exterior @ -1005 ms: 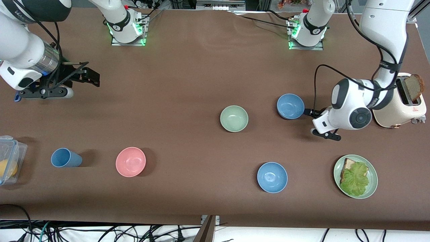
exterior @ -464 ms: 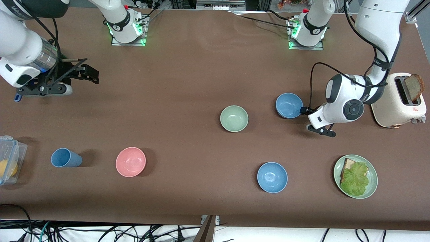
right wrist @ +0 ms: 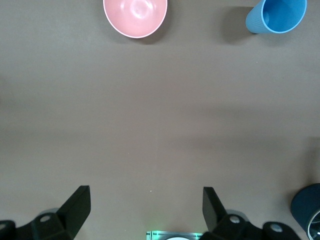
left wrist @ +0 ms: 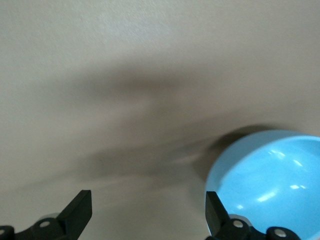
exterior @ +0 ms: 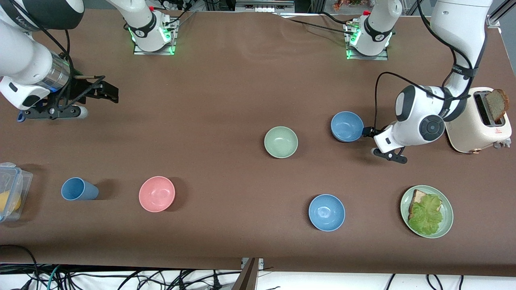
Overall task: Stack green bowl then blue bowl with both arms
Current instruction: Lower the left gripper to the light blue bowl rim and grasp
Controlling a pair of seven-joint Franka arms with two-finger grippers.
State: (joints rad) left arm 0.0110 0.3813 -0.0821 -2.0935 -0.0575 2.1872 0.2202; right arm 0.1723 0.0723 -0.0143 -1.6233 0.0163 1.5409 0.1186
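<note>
The pale green bowl (exterior: 281, 141) sits empty near the table's middle. The muted blue bowl (exterior: 347, 126) sits beside it toward the left arm's end. My left gripper (exterior: 378, 143) is open and empty, low beside the blue bowl on the toaster's side. In the left wrist view the blue bowl (left wrist: 270, 185) lies just outside one finger (left wrist: 216, 214), and only bare table lies between the fingers. My right gripper (exterior: 98, 90) is open and empty, up over the table at the right arm's end, waiting.
A brighter blue bowl (exterior: 327, 212) and a green plate (exterior: 446, 209) with bread and lettuce lie nearer the camera. A toaster (exterior: 479, 121) stands by the left arm. A pink bowl (exterior: 157, 193), blue cup (exterior: 78, 189) and plastic box (exterior: 12, 189) lie toward the right arm's end.
My left gripper moved in toward the blue bowl, then eased slightly back toward the toaster. The right gripper shifted only a little. The muted blue bowl shifted slightly away from the left gripper; the other bowls stayed put.
</note>
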